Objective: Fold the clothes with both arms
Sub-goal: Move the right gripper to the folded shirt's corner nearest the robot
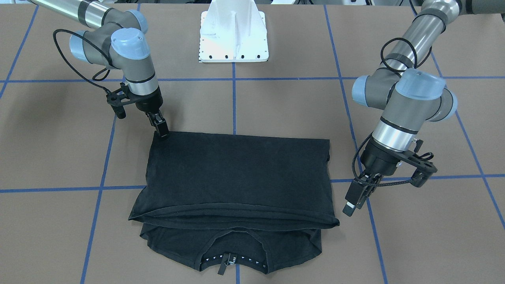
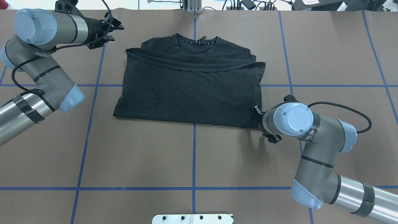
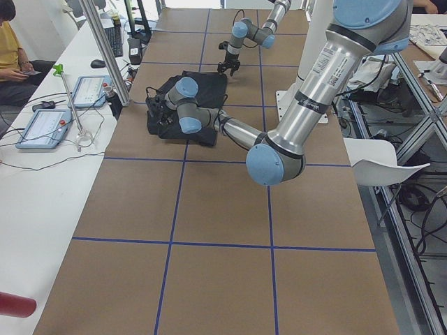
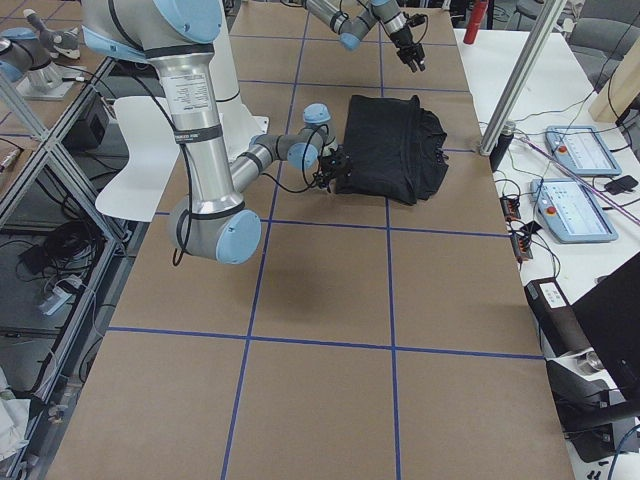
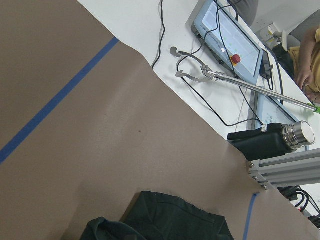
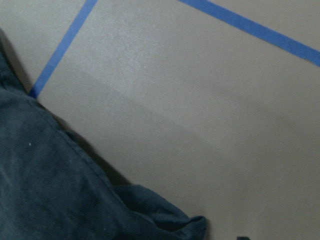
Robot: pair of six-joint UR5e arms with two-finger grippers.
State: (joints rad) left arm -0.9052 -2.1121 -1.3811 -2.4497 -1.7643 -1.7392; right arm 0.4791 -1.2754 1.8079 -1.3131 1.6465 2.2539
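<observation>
1. I'm seeing the black T-shirt (image 1: 236, 173) lying folded on the table (image 1: 284, 106), with its hem edge near the collar.
2. The right gripper (image 1: 162, 133) is touching a fold corner; I can't tell how its jaws stand.
3. The left gripper (image 1: 352, 203) is hovering beside the opposite edge over bare table; its jaws are equally unclear.

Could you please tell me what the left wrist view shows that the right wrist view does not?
Only the left wrist view: a white bench with a pendant, a bottle and a person's hand. Only the right wrist view: the edge of the shirt close up, filling its lower left. Both: the brown table, blue tape and the black shirt.
</observation>
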